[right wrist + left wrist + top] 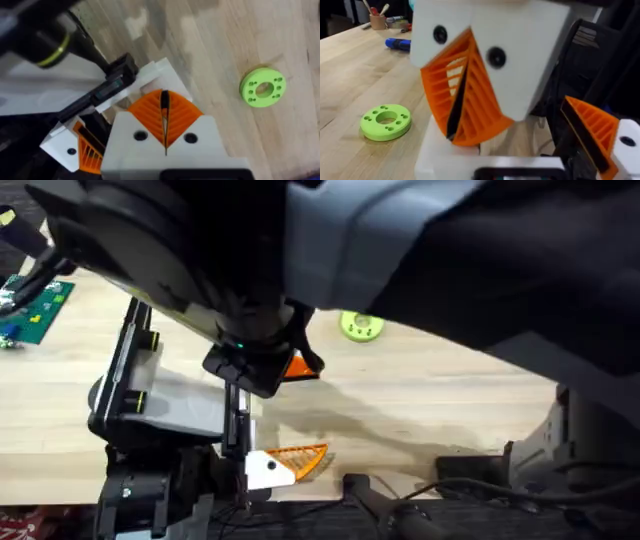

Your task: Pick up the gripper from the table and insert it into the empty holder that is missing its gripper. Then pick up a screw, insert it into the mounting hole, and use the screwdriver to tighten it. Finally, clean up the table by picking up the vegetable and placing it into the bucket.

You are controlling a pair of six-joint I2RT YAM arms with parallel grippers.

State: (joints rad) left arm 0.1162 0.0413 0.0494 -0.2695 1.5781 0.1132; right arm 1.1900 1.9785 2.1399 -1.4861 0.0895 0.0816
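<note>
Pale wood worktop (450, 410), seen from overhead. A large, dark, blurred arm (450, 250) crosses the upper part of that view, close under the camera.

Grey-and-black left gripper body (170, 405) reaches over the left half of the worktop, yellow-green rings (55, 45) around its dark barrel. The holder (112, 85), a black rail, sits on the end of that body that faces the middle of the worktop.

Right gripper (164, 100): white fingers, orange ribbed pads. It is clenched, the pads pressed together down to a thin dark slit, and I see nothing between them. It hangs just above the holder end of the body, over a white block there.

Left gripper: I cannot tell its state.

Green circuit board (38, 310) lies at the far left edge of the worktop.

An orange ribbed finger (300, 460) on a white base is mounted on the left gripper, at the near end of the holder. Its lattice faces up and its tip points right.

The screwdriver (397, 44), with its blue handle, lies flat on the wood, well apart from the body. A cup of tools stands beyond it.

Round green disc with holes (360, 327) lies flat, to the right of the right gripper and farther back, touching nothing.
</note>
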